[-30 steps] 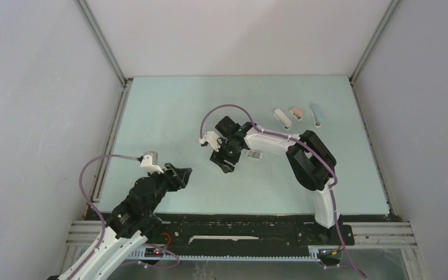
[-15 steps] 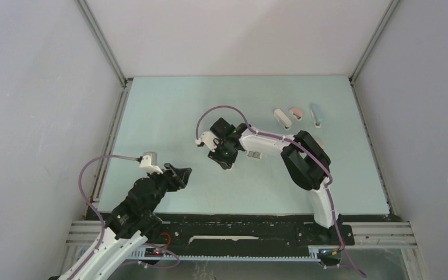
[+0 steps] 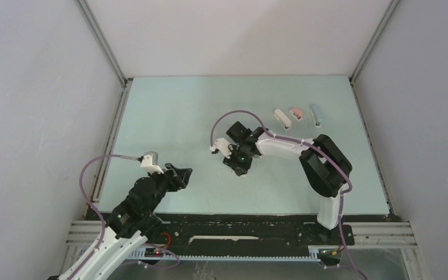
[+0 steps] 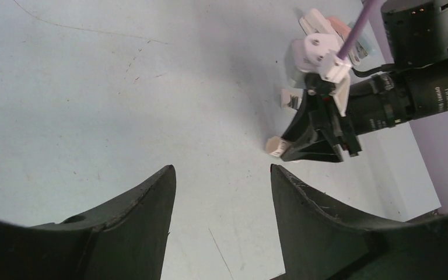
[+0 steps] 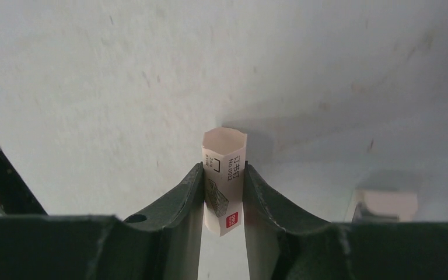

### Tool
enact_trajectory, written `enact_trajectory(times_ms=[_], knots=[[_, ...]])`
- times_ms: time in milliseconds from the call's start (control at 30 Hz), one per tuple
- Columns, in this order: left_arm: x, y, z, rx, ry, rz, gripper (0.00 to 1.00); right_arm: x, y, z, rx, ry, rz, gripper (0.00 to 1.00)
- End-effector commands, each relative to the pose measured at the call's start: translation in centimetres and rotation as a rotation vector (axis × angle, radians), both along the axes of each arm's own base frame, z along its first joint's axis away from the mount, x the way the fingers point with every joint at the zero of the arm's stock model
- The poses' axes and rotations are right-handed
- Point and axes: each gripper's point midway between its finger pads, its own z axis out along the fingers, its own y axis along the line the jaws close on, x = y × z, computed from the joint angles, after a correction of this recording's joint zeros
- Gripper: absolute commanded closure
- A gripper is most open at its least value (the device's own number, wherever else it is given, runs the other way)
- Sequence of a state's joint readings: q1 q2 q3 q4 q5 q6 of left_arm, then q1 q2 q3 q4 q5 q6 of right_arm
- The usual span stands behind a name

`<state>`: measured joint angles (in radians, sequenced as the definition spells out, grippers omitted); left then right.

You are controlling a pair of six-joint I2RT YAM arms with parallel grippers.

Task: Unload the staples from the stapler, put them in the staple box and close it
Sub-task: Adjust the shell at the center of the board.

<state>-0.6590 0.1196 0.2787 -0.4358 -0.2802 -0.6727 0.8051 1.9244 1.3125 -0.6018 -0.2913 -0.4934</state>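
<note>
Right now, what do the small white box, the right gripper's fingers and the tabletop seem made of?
The small white box: thin matt card or paper, printed, open end showing thin creased walls. The fingers of the right gripper: matt black, probably moulded plastic. The tabletop: pale green smooth sheet, finely scratched; laminate or paint, unclear.

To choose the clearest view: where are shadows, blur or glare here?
Right wrist: the print on the white box held in the right gripper is sharp, its soft shadow falls to the right, the second box is blurred. Left wrist: the left gripper is a dark silhouette. Top external: even light, no glare.
</note>
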Motion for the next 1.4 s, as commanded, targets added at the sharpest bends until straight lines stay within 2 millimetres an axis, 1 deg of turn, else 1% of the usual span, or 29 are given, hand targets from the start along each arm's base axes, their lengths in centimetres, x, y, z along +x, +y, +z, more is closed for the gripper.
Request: enact_trajectory(times_ms=[0,100,200,233,333,433,533,667,767,1067,1267,1367], knots=[[0.2,-0.6,0.0,0.000,-0.010,-0.028,0.34,-0.5,-3.4,1.6,0.007,0.006,0.019,0.63],[0.3,-1.1,0.0,-0.006,-0.010,-0.045,0.34,-0.5,-5.7,1.6,-0.001,-0.006,0.019,0.63],[0.4,-1.6,-0.1,-0.013,-0.011,-0.063,0.33,-0.1,-8.5,1.4,-0.013,-0.012,0.002,0.63],[0.5,-1.8,-0.1,-0.014,-0.011,-0.067,0.33,0.3,-9.6,1.3,-0.015,-0.010,-0.021,0.63],[0.6,-2.1,-0.1,-0.015,-0.011,-0.079,0.34,1.0,-11.8,1.3,-0.014,-0.014,-0.047,0.63],[0.8,-2.5,-0.1,-0.017,-0.014,-0.090,0.34,1.8,-13.6,1.0,-0.038,-0.052,-0.036,0.63],[0.9,-2.9,-0.2,-0.019,-0.015,-0.104,0.34,2.4,-14.5,0.4,-0.073,-0.079,0.006,0.63],[1.0,-3.3,-0.1,-0.033,-0.019,-0.119,0.33,3.0,-14.7,-0.3,-0.100,-0.112,0.072,0.63],[0.9,-3.6,-0.2,-0.046,-0.020,-0.128,0.33,2.9,-14.4,-0.5,-0.099,-0.123,0.134,0.62],[0.8,-4.3,-0.5,-0.083,-0.023,-0.153,0.32,0.3,-12.2,-1.2,-0.105,-0.114,0.301,0.58],[0.8,-4.3,-0.4,-0.090,-0.030,-0.156,0.32,-0.3,-11.2,-1.1,-0.091,-0.124,0.325,0.48],[0.7,-4.4,-0.5,-0.091,-0.030,-0.160,0.32,-0.2,-11.0,-0.8,-0.087,-0.135,0.317,0.39]])
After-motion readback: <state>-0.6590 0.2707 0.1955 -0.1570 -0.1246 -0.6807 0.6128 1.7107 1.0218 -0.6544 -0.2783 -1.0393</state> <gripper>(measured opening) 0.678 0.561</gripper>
